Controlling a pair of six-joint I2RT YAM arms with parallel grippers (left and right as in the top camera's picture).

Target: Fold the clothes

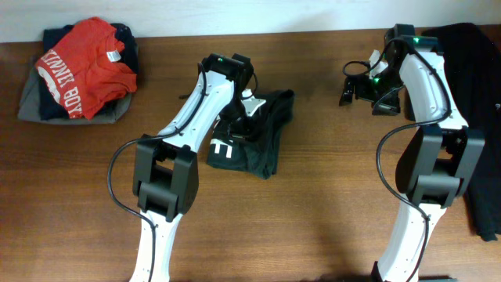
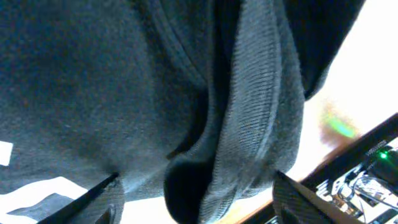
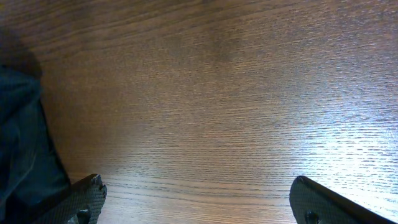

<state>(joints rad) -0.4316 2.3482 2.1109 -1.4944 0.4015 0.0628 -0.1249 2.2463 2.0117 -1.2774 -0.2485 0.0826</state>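
**Black T-shirt bunched at mid-table under the left gripper**

Most of the overhead view is filled by a brown wooden table (image 1: 313, 211). Two white-and-black arms are seen reaching up from the lower edge of the frame. The left arm (image 1: 188, 117) is angled toward the centre, and the right arm (image 1: 427, 86) is extended toward the upper right.

Along the right edge of the frame a long dark garment (image 1: 479, 55) is draped from the top corner downward. In the upper left corner a red tee with white lettering (image 1: 86, 66) is laid on top of a pile of dark and grey clothes (image 1: 31, 102).

The black T-shirt (image 1: 266, 145) is crumpled into a small heap just left of centre and is partly covered by the wrist of the left arm. A piece of white lettering (image 1: 221, 149) is exposed at the heap's lower left.

The left gripper (image 2: 196, 202) is lowered into this heap. In its wrist view the frame is almost filled with dark cloth. The jaws are held wide, and a ribbed fold of the shirt is hung between the two fingers (image 2: 93, 196).

The right gripper (image 3: 199, 202) is held over bare wood in the upper right of the overhead view, well apart from the T-shirt. Its jaws are spread fully wide and nothing is gripped. A strip of dark cloth is seen at the left edge of its wrist view.
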